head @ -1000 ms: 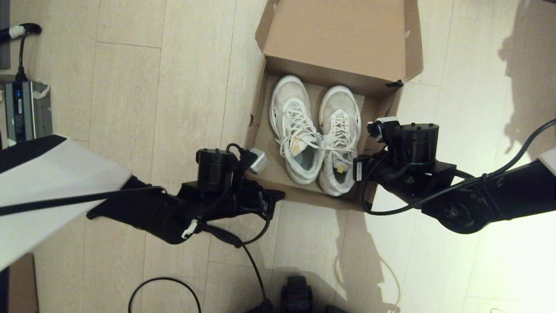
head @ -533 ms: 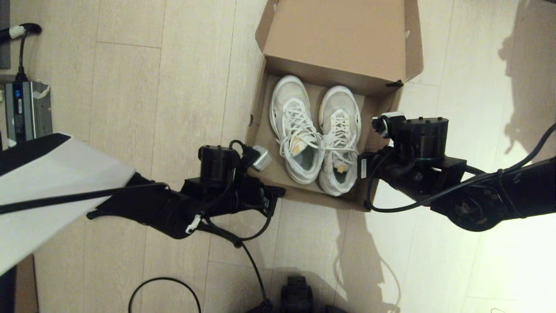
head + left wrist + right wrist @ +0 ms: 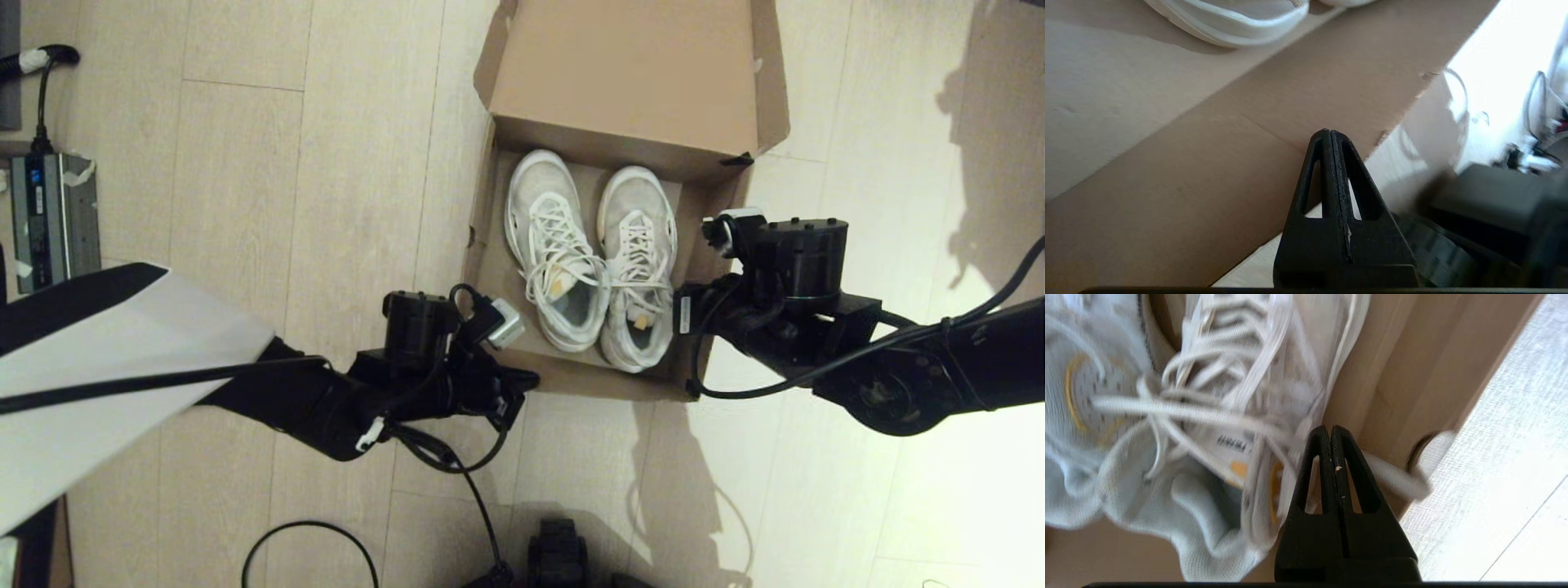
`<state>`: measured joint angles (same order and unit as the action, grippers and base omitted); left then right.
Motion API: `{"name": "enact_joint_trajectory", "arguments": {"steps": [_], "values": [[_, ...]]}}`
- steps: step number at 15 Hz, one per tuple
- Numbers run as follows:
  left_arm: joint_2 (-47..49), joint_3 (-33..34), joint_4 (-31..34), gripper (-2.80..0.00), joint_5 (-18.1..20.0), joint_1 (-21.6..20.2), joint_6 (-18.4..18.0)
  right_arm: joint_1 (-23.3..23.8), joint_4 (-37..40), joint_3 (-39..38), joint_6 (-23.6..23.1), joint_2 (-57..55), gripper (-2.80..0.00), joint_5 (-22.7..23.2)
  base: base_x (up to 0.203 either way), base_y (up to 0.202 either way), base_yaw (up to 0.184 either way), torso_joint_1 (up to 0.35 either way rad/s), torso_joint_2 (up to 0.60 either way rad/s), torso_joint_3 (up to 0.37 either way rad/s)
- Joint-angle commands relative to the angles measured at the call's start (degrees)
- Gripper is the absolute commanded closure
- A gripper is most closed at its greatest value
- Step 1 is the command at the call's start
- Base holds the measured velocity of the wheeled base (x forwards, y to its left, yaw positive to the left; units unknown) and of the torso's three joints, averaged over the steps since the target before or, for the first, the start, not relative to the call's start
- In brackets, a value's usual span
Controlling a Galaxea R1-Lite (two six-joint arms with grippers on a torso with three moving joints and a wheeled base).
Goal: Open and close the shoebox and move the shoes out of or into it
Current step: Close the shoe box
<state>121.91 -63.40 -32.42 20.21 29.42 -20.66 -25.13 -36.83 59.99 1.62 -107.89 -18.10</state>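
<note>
**Shoebox open, shoes inside**

Here the shoes sit in the open shoebox on pale wood-plank floor; tongue print unreadable. Left tool closed, empty, at the box's near-left corner. Right tool closed, empty, over the right wall.

in the head view the shoebox had the far end of its raised lid cut off by the top edge, and the right arm's wrist housing covered part of its right wall, while the fingertips of the right gripper were hidden under its own wrist. the left wrist view caught only a sliver of the shoes, the rest cut off at the frame's edge. in the right wrist view the shoes were smeared with blur, so the small printing on the tongue label could not be read.
</note>
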Motion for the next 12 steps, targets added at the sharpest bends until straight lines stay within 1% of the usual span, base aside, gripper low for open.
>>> {"name": "enact_joint_trajectory", "arguments": {"steps": [1, 5, 7, 8, 9, 10, 11, 12], "values": [[0.11, 0.13, 1.44, 0.0, 1.61, 0.16, -0.08, -0.01, -0.26, 0.22, 0.05, 0.04, 0.0, -0.18, 0.0, 0.0, 0.0, 0.0, 0.0, 0.0], [0.08, 1.15, 2.25, 0.0, 3.1, 0.29, -0.08, 0.34, -0.26, 0.31, 0.05, 0.05, 0.0, -0.05, 0.0, 0.0, 0.0, 0.0, 0.0, 0.0], [-0.99, 4.16, 2.27, 0.0, 4.23, 0.8, 0.12, 0.72, -0.26, 0.62, 0.05, 0.04, 0.0, -0.17, 0.0, 0.0, 0.0, 0.0, 0.0, 0.0], [-1.86, 6.55, 2.25, 0.0, 4.54, 1.38, 0.86, 1.05, -0.26, 0.74, 0.05, 0.13, 0.0, -0.09, 0.0, 0.0, 0.0, 0.0, 0.0, 0.0], [-2.7, 8.84, 2.19, 0.0, 4.66, 2.17, 2.71, 1.49, -0.44, 0.66, 0.05, 0.13, 0.0, -0.09, 0.0, 0.0, 0.0, 0.0, 0.0, 0.0], [-3.4, 10.87, 2.13, 0.0, 4.72, 2.95, 5.35, 1.7, -0.61, 0.57, 0.09, 0.13, 0.0, -0.13, 0.0, 0.0, 0.0, 0.0, 0.0, 0.0], [-3.57, 12.6, 1.98, 0.0, 4.74, 3.27, 6.51, 1.75, -0.61, 0.44, 0.14, 0.13, 0.0, -0.18, 0.0, 0.0, 0.0, 0.0, 0.0, 0.0], [-3.25, 13.22, 1.66, 0.0, 4.75, 3.37, 6.77, 1.97, -0.69, 0.22, 0.22, 0.27, 0.0, -0.18, 0.0, 0.0, 0.0, 0.0, 0.0, 0.0]]}}
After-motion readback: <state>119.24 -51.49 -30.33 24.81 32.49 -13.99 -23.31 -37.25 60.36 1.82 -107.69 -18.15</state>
